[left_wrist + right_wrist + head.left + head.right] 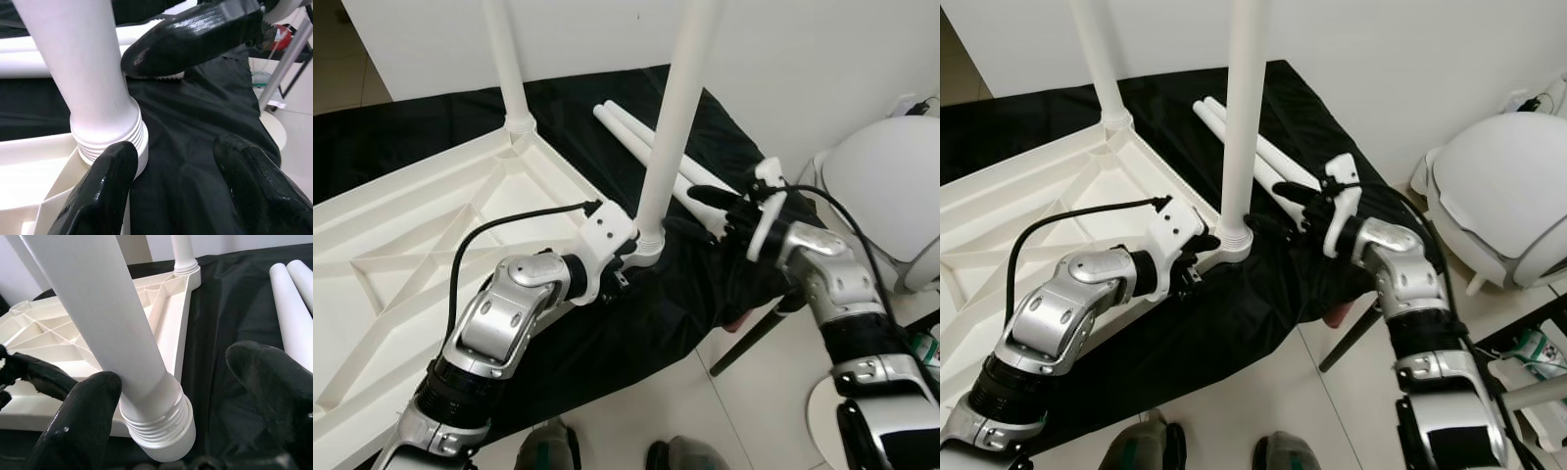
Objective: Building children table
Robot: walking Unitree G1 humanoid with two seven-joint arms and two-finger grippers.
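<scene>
The white plastic tabletop lies upside down on a black cloth. Two white legs stand upright in its corner sockets, a far one and a near one. Two loose legs lie on the cloth behind. My left gripper is open at the near leg's threaded collar, one finger resting against it. From the other side my right gripper is open beside the same leg base, with one finger touching the leg.
A white domed object stands on the floor at the right. A dark slanted bar reaches out from under the cloth's near right corner. A white wall runs close behind. Two shoes stand on the pale tiled floor.
</scene>
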